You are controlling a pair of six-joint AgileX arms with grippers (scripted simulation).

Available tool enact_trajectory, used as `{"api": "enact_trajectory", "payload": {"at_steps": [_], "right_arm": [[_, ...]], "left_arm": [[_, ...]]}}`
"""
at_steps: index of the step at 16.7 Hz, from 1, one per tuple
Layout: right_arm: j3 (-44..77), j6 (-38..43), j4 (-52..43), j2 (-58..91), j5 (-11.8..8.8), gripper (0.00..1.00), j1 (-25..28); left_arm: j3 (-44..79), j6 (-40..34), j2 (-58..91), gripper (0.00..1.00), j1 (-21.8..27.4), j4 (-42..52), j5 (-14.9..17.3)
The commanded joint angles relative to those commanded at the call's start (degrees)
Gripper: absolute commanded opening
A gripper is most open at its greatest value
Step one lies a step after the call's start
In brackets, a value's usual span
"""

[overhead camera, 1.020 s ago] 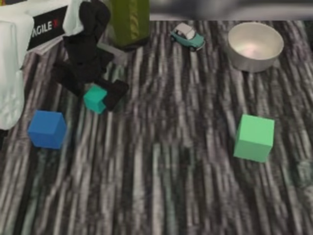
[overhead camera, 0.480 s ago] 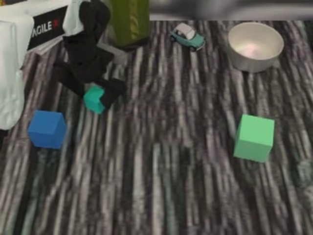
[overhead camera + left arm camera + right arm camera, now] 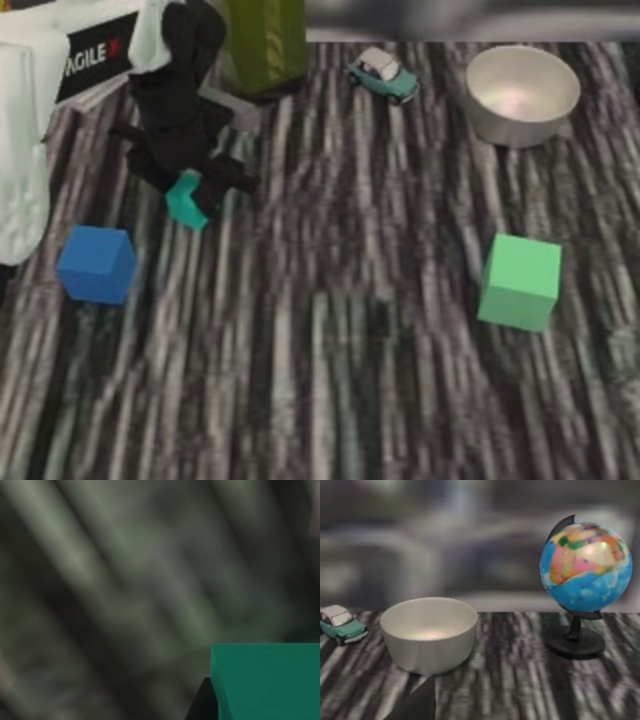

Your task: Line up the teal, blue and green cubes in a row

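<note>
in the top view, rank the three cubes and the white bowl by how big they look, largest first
1. Round white bowl
2. Light mint green matte cube
3. Royal blue matte cube
4. Small teal matte cube, partly hidden by the left pincer, so its full extent is unsure

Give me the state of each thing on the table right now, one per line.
left gripper: down over the teal cube, fingers on either side of it
teal cube: between the fingers, tilted
blue cube: on the table, untouched
green cube: on the table, far right, untouched
toy car: on its wheels
bowl: upright, empty
bottle: upright
globe: upright on its stand
</note>
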State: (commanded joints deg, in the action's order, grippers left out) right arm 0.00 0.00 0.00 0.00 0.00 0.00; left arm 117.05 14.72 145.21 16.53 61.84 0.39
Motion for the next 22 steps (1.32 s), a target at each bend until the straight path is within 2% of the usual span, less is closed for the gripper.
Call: {"api": "enact_trajectory", "payload": {"at_steps": [8, 16, 22], "right_arm": [[0.0, 0.0, 0.0, 0.0, 0.0, 1.0, 0.0], [0.0, 0.0, 0.0, 0.0, 0.0, 1.0, 0.0], [0.0, 0.0, 0.0, 0.0, 0.0, 1.0, 0.0]], "left_arm": [[0.59, -0.19, -1.87, 0.0, 0.1, 0.67, 0.43], [12.09, -0.26, -3.61, 0.0, -0.89, 14.16, 0.4], [12.62, -0.85, -3.67, 0.0, -0.12, 14.65, 0.33]]}}
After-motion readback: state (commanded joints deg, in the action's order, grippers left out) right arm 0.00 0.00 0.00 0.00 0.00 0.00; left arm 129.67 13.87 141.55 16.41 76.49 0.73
